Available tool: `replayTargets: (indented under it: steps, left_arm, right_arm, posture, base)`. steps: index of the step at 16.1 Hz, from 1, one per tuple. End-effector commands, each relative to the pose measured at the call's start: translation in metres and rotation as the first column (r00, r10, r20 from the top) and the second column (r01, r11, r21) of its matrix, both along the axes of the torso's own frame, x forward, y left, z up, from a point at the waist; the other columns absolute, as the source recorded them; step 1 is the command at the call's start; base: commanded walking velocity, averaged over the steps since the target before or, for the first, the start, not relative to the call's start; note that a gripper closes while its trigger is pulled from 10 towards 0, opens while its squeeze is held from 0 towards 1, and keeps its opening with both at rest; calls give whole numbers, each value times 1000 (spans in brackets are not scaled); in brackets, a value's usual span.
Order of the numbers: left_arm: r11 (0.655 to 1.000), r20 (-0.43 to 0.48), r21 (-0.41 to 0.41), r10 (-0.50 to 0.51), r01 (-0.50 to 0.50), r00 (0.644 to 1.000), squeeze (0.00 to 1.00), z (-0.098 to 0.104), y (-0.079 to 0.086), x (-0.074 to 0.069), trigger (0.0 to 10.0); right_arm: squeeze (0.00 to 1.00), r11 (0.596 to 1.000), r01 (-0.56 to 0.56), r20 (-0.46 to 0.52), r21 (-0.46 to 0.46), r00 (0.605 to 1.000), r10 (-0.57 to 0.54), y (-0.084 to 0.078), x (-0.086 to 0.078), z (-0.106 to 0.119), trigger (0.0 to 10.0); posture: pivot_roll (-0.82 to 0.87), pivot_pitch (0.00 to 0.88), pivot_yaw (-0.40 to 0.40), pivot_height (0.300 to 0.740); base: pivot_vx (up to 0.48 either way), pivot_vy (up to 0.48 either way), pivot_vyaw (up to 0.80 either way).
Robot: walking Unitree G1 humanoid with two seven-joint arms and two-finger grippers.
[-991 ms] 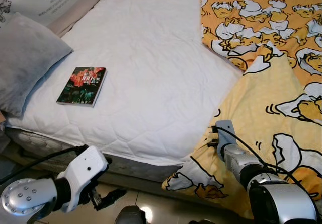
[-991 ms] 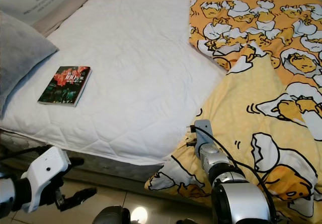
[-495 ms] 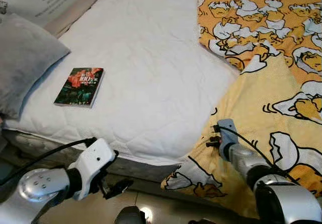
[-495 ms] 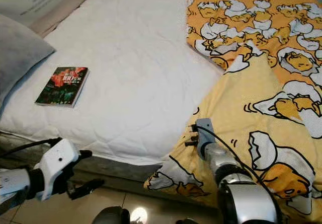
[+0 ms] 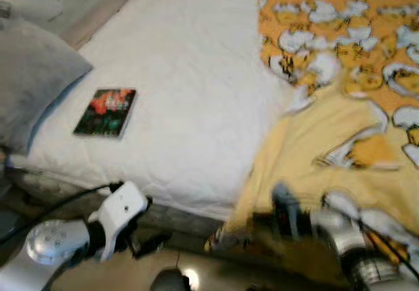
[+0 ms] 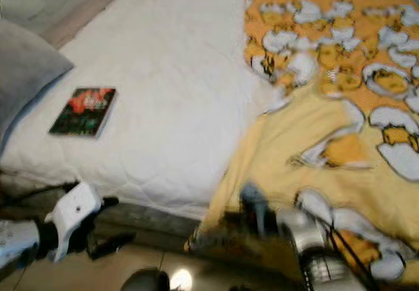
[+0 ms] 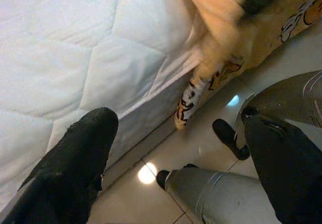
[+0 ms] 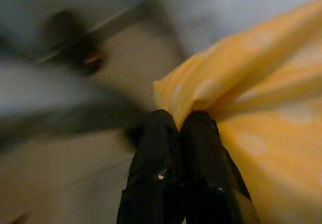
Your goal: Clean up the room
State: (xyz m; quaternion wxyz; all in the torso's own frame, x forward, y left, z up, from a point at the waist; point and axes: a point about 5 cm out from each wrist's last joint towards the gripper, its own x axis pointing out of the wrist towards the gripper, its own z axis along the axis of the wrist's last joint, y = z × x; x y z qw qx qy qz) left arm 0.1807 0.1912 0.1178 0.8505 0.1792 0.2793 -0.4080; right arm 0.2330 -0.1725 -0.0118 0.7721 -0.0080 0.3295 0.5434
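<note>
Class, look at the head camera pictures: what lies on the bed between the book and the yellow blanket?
Only bare white quilted mattress cover lies between the book and the yellow blanket; the left eye view shows this stretch.

Your book (image 5: pixel 105 112) lies on the bed (image 5: pixel 190 88) toward its left, just right of the pillow (image 5: pixel 33 82). The blanket (image 5: pixel 340 127) covers the bed's right side and hangs over its near edge.
</note>
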Motion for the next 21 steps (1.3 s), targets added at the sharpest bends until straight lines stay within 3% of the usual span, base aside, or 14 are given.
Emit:
replayTargets:
  steps: [1,2,3,5,7,10,13,14,15,16,17,18,21]
  left_arm:
    - [1000,11,2,-13,13,1000,1000,4,0,0,10000]
    - [1000,11,2,-13,13,1000,1000,4,0,0,10000]
    - [1000,16,-1,-22,22,1000,1000,6,-3,2,10000]
    - [1000,22,-4,-31,31,999,1000,8,-6,3,10000]
    - [999,23,-5,-33,33,999,1000,10,-6,3,10000]
    - [999,18,-3,-38,38,999,1000,11,-6,3,10000]
    - [999,14,1,-44,44,999,1000,11,-7,3,10000]
    - [999,13,2,-43,43,999,1000,10,-6,4,10000]
    - [999,13,1,-42,42,999,1000,10,-6,4,10000]
    - [999,15,-2,-39,39,999,1000,9,-6,5,10000]
    - [999,24,-5,-38,38,999,1000,8,-7,8,10000]
    - [999,31,-8,-41,41,999,1000,7,-8,10,10000]
    - [999,35,-11,-52,52,998,1000,6,-11,13,10000]
  right_arm:
    - [0,985,-149,-24,87,988,151,10,-11,5,0]
    - [0,985,-149,-24,87,988,151,10,-11,5,0]
    - [0,953,-274,-78,126,955,285,11,-39,2,0]
    - [0,919,-372,-125,127,913,387,10,-69,-7,0]
    - [0,915,-377,-149,148,906,397,12,-80,-9,0]
    - [0,880,-436,-196,187,861,469,19,-106,-10,0]
    - [0,884,-442,-175,152,868,465,19,-113,-5,0]
    - [0,902,-422,-140,88,892,431,18,-110,-8,10000]
    - [0,911,-409,-124,57,902,413,18,-108,-9,10000]
    - [1000,965,-260,-81,-28,963,257,16,-90,-15,10000]
    - [1000,995,-89,-33,-52,996,88,14,-69,-14,10000]
    - [1000,999,-33,-5,-41,999,33,14,-60,-10,10000]
    - [1000,998,-63,3,10,998,63,19,-59,-4,10000]
  posture:
    - [294,46,46,740]
    - [294,46,46,740]
    - [292,45,50,740]
    - [295,43,51,740]
    - [297,41,50,740]
    - [300,30,46,740]
    - [298,18,45,740]
    - [290,8,42,740]
    - [290,8,42,740]
    - [275,0,37,740]
    - [270,0,37,740]
    - [266,0,37,740]
    - [258,0,37,740]
  base:
    - [0,0,0]
    - [0,0,0]
    - [0,0,0]
    - [0,0,0]
    - [0,0,0]
    - [0,0,0]
    - [0,0,0]
    - [0,0,0]
    - [0,0,0]
    - [0,0,0]
    - [0,0,0]
    - [0,0,0]
    - [0,0,0]
